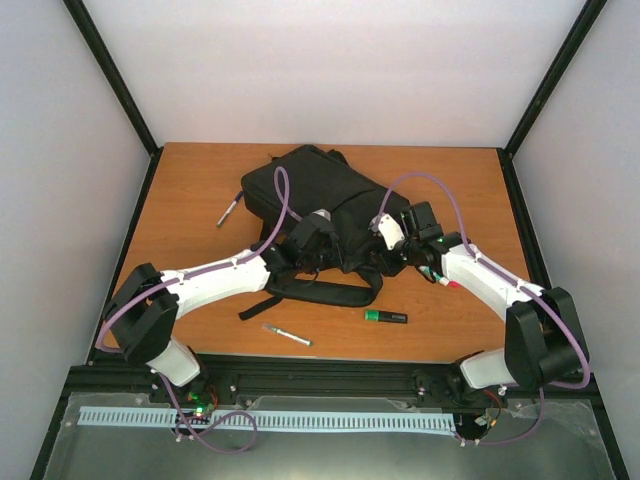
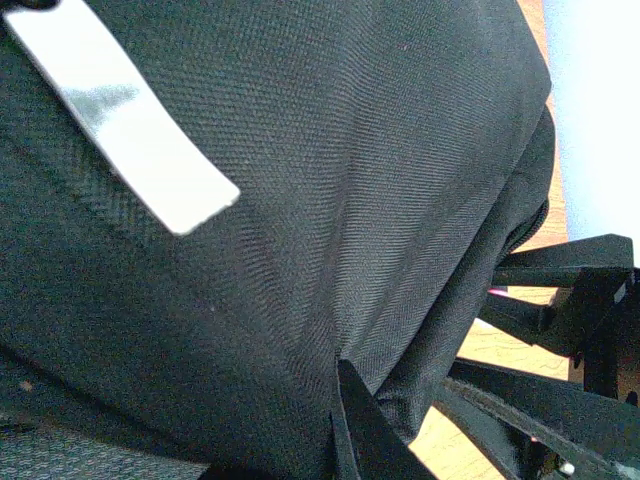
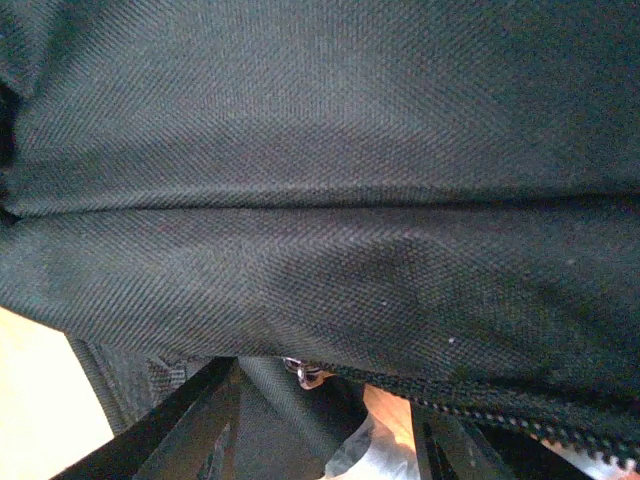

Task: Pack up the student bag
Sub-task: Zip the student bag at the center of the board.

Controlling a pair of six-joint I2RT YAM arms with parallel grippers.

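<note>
Tabletop (image 1: 195, 180) holds student bag (image 1: 322, 188), seemingly touching left gripper (image 1: 316, 232), right gripper (image 1: 388, 238).

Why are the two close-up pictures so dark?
Top external view: even light, soft shadows, the student bag sharp. Left wrist view: too close, black fabric fills it, a pale strip blown out white. Right wrist view: likewise dark weave, zipper at the bottom slightly soft.

No legible text or labels anywhere.
</note>
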